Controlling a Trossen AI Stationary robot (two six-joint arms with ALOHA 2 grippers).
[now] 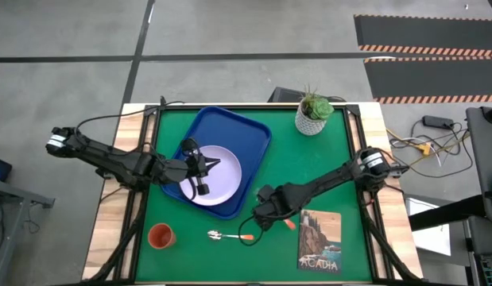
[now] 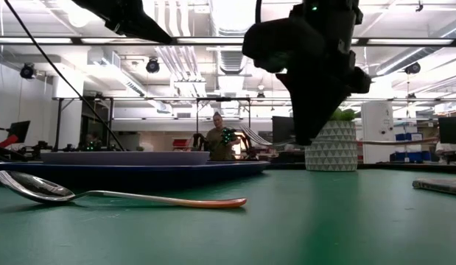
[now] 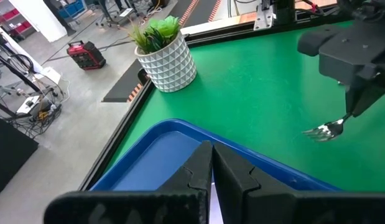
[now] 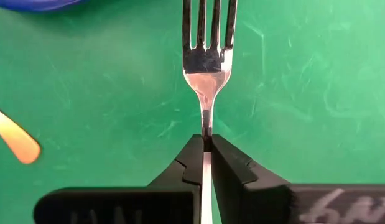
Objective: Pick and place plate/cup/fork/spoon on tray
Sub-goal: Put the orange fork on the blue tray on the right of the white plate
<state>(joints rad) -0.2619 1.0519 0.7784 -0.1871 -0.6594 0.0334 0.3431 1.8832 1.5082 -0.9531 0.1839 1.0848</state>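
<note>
The lavender-white plate (image 1: 222, 181) lies on the blue tray (image 1: 246, 131) at the table's far left. My left gripper (image 1: 199, 168) is shut above the plate; its wrist view shows the tray's rim (image 3: 254, 152). My right gripper (image 1: 264, 210) is shut on the fork (image 4: 208, 56) over the green mat, right of the tray. The spoon (image 1: 228, 235) lies flat on the mat near the front edge, and its orange handle end shows in the right wrist view (image 4: 15, 142). The orange-red cup (image 1: 160, 236) stands at the front left. My left gripper does not touch the plate. My right gripper pinches the fork's thin metal neck (image 4: 206, 127), just behind the prongs, between its two fingers. The fingers point down across the fork, and the prongs (image 3: 316, 130) stick out past the fingertips. The orange handle (image 1: 289, 224) trails back under the gripper. The fork is held above the mat.
A white pot with a green plant (image 1: 313, 115) stands at the far right of the mat. A picture card or book (image 1: 319, 241) lies at the front right. A person (image 2: 216, 141) stands in the room beyond the table.
</note>
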